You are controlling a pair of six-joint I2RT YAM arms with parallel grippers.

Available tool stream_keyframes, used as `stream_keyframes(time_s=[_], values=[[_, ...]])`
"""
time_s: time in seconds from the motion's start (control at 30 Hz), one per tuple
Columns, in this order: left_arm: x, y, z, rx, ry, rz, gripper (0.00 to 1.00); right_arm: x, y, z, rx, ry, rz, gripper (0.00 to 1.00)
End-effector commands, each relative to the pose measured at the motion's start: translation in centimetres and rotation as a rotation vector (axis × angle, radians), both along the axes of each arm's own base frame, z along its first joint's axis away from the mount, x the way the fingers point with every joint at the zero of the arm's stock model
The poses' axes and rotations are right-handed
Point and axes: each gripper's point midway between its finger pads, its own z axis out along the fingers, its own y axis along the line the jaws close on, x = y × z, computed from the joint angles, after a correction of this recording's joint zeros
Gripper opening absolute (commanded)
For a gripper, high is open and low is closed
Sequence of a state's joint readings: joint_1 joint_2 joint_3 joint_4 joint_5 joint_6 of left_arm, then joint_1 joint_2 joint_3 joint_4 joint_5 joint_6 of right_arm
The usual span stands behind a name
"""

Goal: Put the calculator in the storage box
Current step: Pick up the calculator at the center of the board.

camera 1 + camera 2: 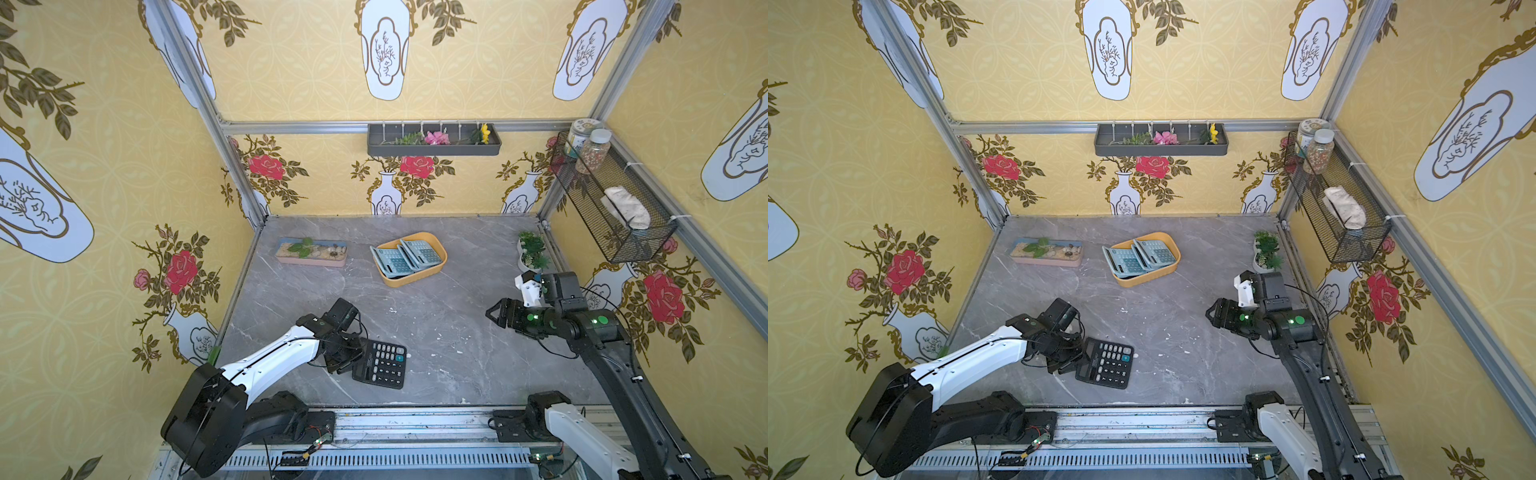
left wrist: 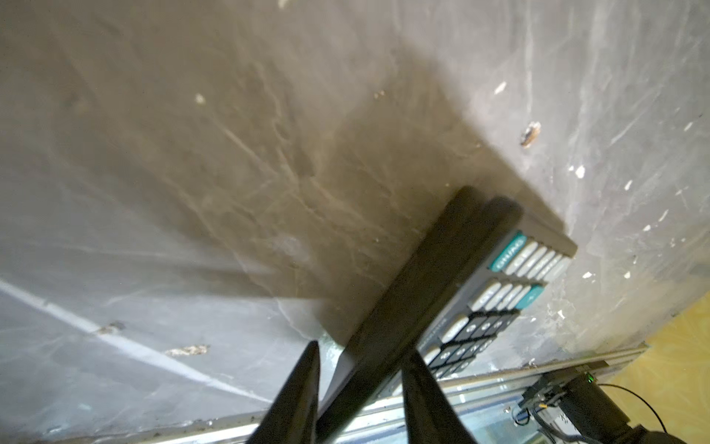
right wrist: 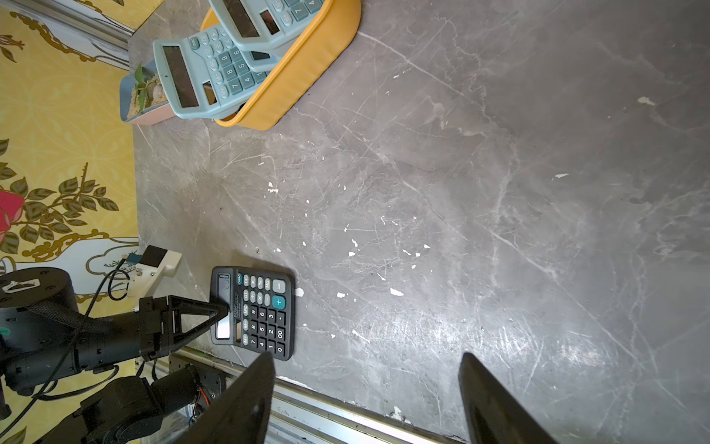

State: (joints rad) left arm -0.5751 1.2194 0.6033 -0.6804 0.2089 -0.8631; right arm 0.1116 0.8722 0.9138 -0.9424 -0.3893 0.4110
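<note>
Top view: blue calculators [image 1: 392, 262] crowd storage box [image 1: 415, 279].

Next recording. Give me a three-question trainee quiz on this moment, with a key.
1. True or false: the box holds nothing.
2. The jaws of the left gripper straddle: A the black calculator, at its display end; B the box's rim; C nothing.
3. How many light-blue calculators show in the box?
Key: 1 false; 2 A; 3 three.
</note>
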Motion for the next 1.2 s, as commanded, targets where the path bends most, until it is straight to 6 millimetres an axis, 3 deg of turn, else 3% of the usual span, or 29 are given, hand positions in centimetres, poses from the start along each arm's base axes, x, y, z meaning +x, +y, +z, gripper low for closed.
stream_keyframes(time_s=[0.0,0.13,0.23,0.47,0.6,0.77,0.97,1.17], values=[[0.2,0.0,-0.2,0.003,-0.003,0.004,0.26,0.4,0.1,0.5,0.003,-0.024,0.010,0.76],[0.6,-0.1,0.6,0.007,-0.015,0.000,0.10,0.6,0.2,0.6,0.005,-0.025,0.012,0.76],[1.2,0.0,2.5,0.016,-0.049,-0.009,0.00,0.7,0.3,0.6,0.005,-0.025,0.016,0.76],[3.6,0.6,10.7,0.062,-0.195,-0.027,0.00,1.0,0.3,0.8,0.006,-0.031,0.016,0.76],[5.0,0.4,14.4,0.083,-0.250,-0.071,0.00,1.0,0.4,0.8,0.011,-0.033,0.014,0.76],[7.4,0.6,17.7,0.145,-0.278,-0.102,0.00,1.0,0.4,0.8,0.012,-0.035,0.013,0.76],[12.0,1.2,21.3,0.230,-0.306,-0.103,0.00,1.1,0.4,0.7,0.011,-0.035,0.015,0.76],[17.0,-0.5,22.6,0.262,-0.297,-0.106,0.00,1.3,0.5,0.6,0.016,-0.034,0.012,0.76]])
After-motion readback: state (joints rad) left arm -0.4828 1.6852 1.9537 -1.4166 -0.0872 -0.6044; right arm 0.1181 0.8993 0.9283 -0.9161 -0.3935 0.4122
